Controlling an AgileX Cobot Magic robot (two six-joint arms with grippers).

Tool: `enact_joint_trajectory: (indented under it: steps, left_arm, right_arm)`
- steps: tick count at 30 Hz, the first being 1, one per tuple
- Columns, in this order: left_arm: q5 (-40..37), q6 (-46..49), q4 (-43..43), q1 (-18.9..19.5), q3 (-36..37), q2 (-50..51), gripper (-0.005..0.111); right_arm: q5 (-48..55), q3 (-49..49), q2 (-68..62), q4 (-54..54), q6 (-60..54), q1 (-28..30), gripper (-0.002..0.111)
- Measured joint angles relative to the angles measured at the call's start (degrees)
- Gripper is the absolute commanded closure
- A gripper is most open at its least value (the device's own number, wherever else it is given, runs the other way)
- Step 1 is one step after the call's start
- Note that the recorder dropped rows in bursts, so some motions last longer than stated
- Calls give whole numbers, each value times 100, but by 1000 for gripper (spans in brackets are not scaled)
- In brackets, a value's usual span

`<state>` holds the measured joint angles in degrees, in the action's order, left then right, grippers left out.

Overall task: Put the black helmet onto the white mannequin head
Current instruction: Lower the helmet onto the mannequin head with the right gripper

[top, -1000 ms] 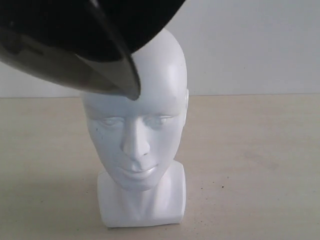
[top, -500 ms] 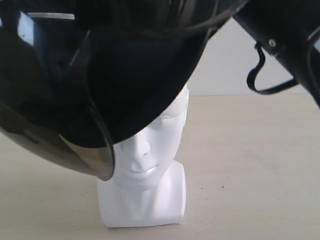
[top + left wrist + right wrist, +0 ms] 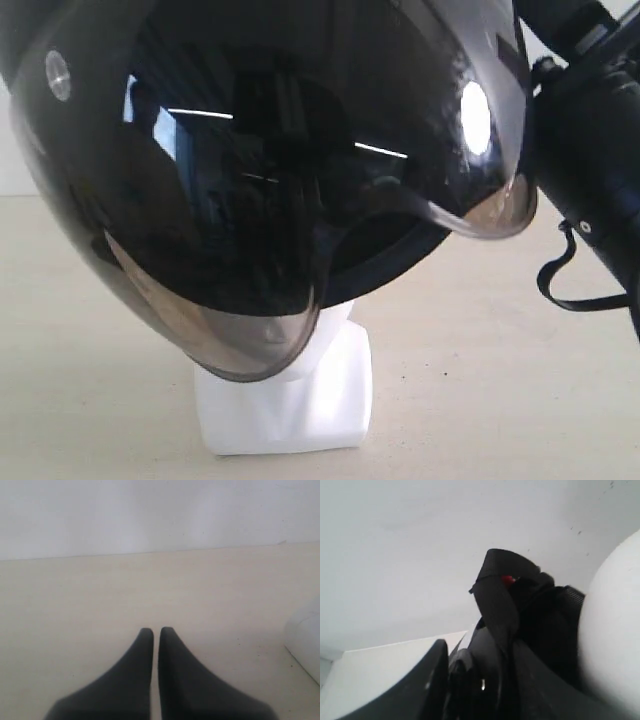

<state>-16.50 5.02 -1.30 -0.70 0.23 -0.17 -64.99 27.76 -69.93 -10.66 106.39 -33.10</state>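
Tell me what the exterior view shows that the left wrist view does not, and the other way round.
Only the exterior view shows the black helmet, tilted low over the white mannequin head so that just its neck base is seen, and the right arm beside it. Only the left wrist view shows the left gripper, fingers nearly together, holding nothing. Both show the pale table and light wall; the white edge in the left wrist view is probably the head's base.

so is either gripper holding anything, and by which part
The right gripper grips the black helmet at its rim, beside the strap. The left gripper is shut on nothing.
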Motion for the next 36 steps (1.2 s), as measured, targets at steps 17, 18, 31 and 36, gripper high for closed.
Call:
enact_joint_trajectory:
  steps: [17, 18, 31, 36]
  left_arm:
    - [0, 0, 0, 0, 0, 0, 102]
    - [0, 0, 0, 0, 0, 0, 102]
    - [0, 0, 0, 0, 0, 0, 102]
    - [0, 0, 0, 0, 0, 0, 102]
  right_arm:
    - [1802, 65, -294, -1166, -959, 0, 108]
    - [1814, 76, -294, -1260, -1007, 11, 108]
    - [2379, 74, -297, -768, -2345, 46, 108]
    - [2379, 74, -297, -768, -2834, 46, 81]
